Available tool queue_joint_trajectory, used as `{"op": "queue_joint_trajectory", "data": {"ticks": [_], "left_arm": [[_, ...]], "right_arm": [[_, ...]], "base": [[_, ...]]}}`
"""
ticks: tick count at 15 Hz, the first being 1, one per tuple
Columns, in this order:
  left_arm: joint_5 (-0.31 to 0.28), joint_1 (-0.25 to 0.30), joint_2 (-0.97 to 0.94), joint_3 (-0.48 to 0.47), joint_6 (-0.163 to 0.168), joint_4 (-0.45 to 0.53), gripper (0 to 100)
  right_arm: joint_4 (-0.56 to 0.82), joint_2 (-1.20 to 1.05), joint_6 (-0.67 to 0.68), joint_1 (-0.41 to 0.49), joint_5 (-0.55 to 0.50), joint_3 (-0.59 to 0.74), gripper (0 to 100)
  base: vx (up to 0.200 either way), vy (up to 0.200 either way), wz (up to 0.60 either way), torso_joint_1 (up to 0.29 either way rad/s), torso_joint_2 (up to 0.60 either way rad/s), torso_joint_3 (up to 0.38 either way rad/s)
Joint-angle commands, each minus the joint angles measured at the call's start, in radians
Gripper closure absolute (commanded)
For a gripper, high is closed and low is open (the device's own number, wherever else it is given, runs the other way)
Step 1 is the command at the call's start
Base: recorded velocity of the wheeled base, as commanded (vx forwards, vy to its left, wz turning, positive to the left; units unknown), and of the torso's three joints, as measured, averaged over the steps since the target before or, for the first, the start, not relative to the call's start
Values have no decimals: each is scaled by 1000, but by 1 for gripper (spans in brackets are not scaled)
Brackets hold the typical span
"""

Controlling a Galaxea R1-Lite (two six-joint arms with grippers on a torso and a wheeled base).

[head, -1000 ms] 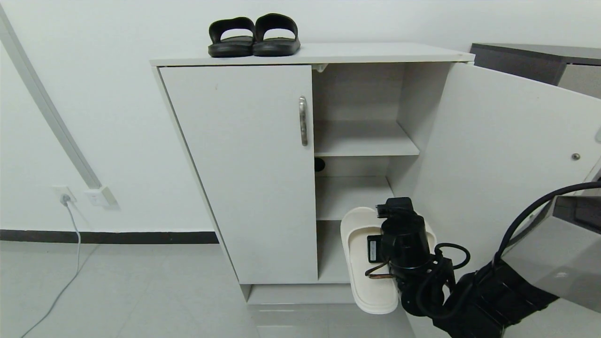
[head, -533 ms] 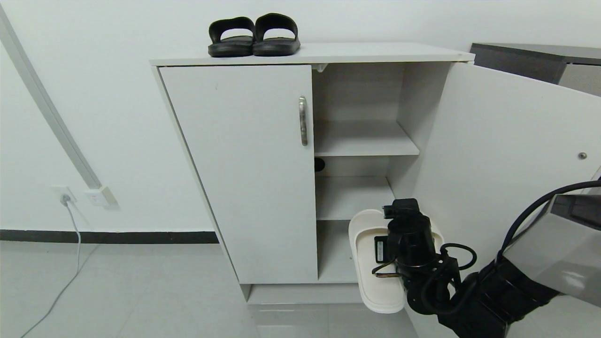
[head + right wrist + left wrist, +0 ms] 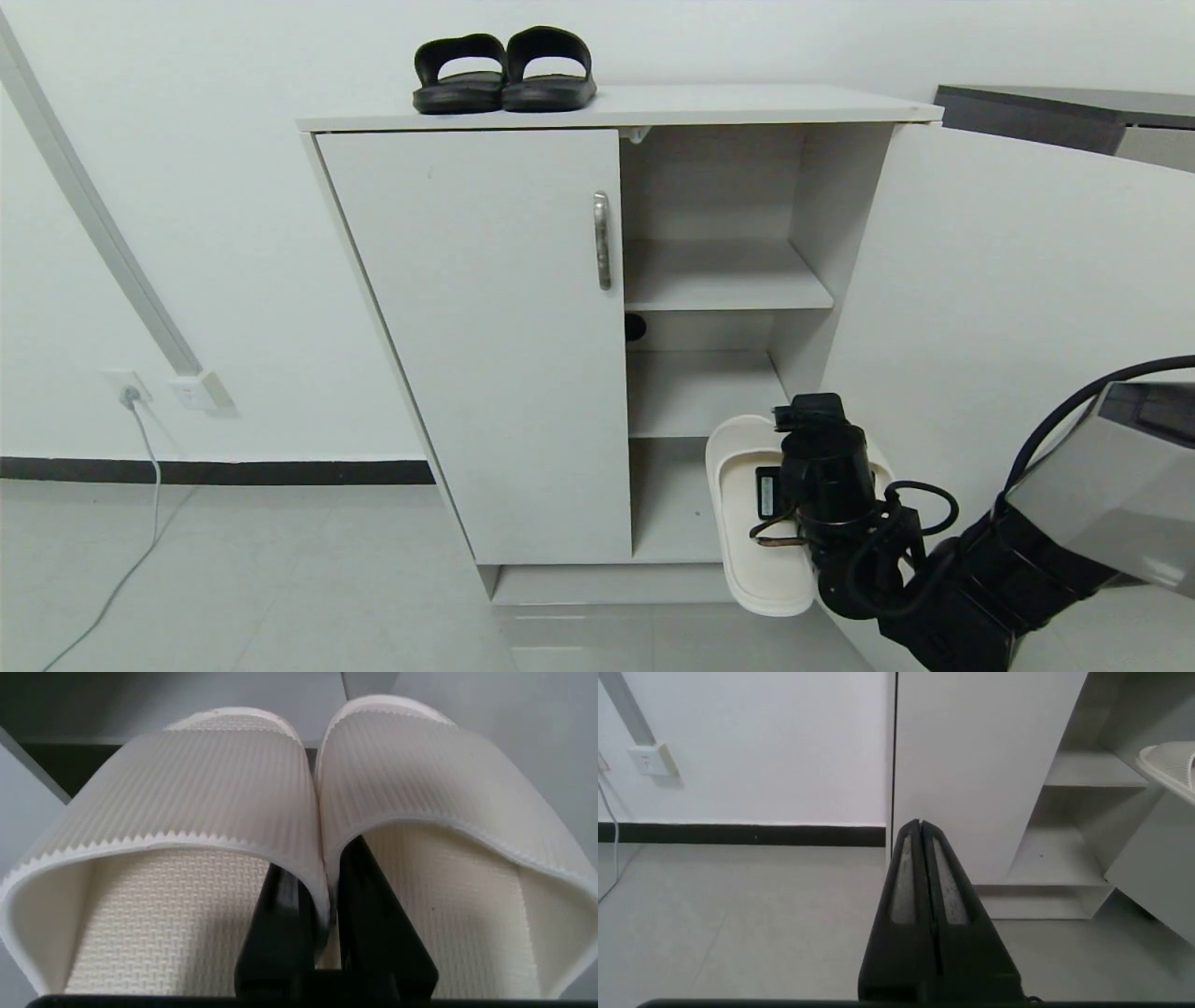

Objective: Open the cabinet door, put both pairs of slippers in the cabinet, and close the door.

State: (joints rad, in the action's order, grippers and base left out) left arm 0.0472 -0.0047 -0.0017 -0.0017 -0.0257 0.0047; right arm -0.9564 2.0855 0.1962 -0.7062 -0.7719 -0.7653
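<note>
A white cabinet (image 3: 467, 327) stands against the wall, its right door (image 3: 1008, 308) swung open and its left door shut. A pair of black slippers (image 3: 504, 70) rests on its top. My right gripper (image 3: 794, 439) holds a pair of white slippers (image 3: 747, 523) in front of the open bottom compartment, level with the lowest shelf. In the right wrist view its fingers (image 3: 285, 905) are shut on the inner straps of the white slippers (image 3: 187, 831). My left gripper (image 3: 921, 826) is shut and holds nothing, low over the floor facing the cabinet (image 3: 990, 756).
Two bare shelves (image 3: 724, 275) show inside the open half. A dark grey cabinet (image 3: 1064, 117) stands at the right behind the open door. A wall socket with a cable (image 3: 131, 397) sits low at the left. Grey floor tiles lie in front.
My right gripper has carried the white slippers a little to the right in front of the bottom compartment. The open door has swung slightly wider.
</note>
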Motion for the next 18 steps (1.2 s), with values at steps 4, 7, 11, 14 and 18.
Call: {"op": "queue_joint_trajectory", "data": {"ticks": [4, 7, 11, 14, 18], "left_arm": [[0, 0, 2, 0, -2, 0, 100], [3, 0, 2, 0, 1, 0, 100], [2, 0, 2, 0, 3, 0, 100], [2, 0, 2, 0, 3, 0, 100], [5, 0, 2, 0, 3, 0, 100]], "right_arm": [[-1, -1, 0, -1, 2, 3, 100], [-7, -4, 2, -42, 46, -5, 100], [-8, 59, -12, -76, 109, -98, 100], [-8, 126, -14, -75, 117, -166, 100], [-8, 136, -12, -75, 118, -167, 100]], "base": [[0, 0, 0, 0, 0, 0], [0, 0, 0, 0, 0, 0], [0, 0, 0, 0, 0, 0], [0, 0, 0, 0, 0, 0], [0, 0, 0, 0, 0, 0]]}}
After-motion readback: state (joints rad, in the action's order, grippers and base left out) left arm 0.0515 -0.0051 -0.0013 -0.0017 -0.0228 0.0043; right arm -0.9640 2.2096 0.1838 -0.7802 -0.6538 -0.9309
